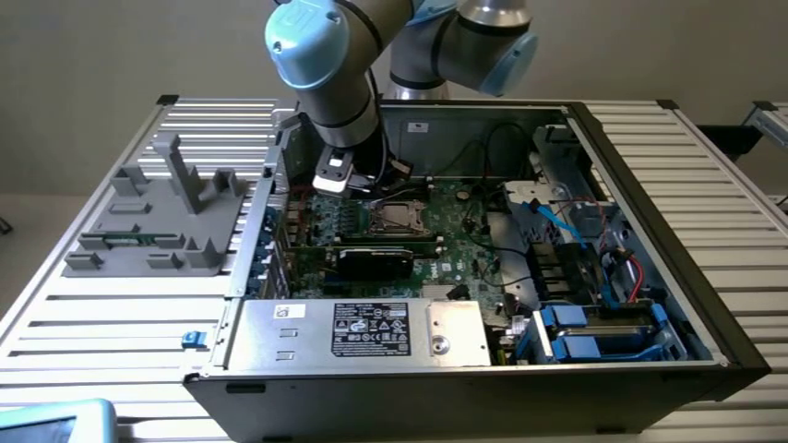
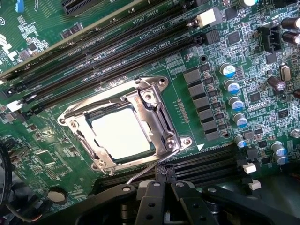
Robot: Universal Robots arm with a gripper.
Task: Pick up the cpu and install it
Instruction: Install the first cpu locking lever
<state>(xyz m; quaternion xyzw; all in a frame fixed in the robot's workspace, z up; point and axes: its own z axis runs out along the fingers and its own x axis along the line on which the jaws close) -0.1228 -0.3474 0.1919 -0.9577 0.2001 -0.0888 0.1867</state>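
exterior view, left to right. grey plastic tray (image 1: pixel 148 217) with upright posts sits on the slatted table (image 1: pixel 87 314) at the exterior view's left, beside the open computer case (image 1: pixel 493 277). the arm (image 1: pixel 339 83) reaches down into the case, its gripper (image 1: pixel 335 177) hanging just above the green motherboard (image 1: pixel 456 245), near the socket (image 1: pixel 400 218). toward the exterior view's right: loose cables (image 1: pixel 560 221) and blue drive caddies (image 1: pixel 591 332).

wrist view. the cpu (image 2: pixel 123 132) lies flat inside the socket frame (image 2: pixel 126 126), silvery top lit bright, its edges appearing parallel to the frame. it looks seated, not carried. the frame's load plate appears not clamped over the chip; the thin wire lever (image 2: pixel 145 171) runs out toward the gripper body (image 2: pixel 164 201). nothing is visible between the gripper parts in view; the fingers are closed.

risks, as judgement:
- chip seems to rest loose. a brush from the gripper, which is close above, could skew it on the socket contacts and bend pins.
- the lever lies near the gripper body; snagging it could lift or twist the frame.
- memory slots (image 2: pixel 108 56) and capacitors (image 2: pixel 229 86) flank the socket closely; a sideways drift of the arm could strike them.
- glare on the chip's top hides its corner mark, so orientation is unconfirmed.
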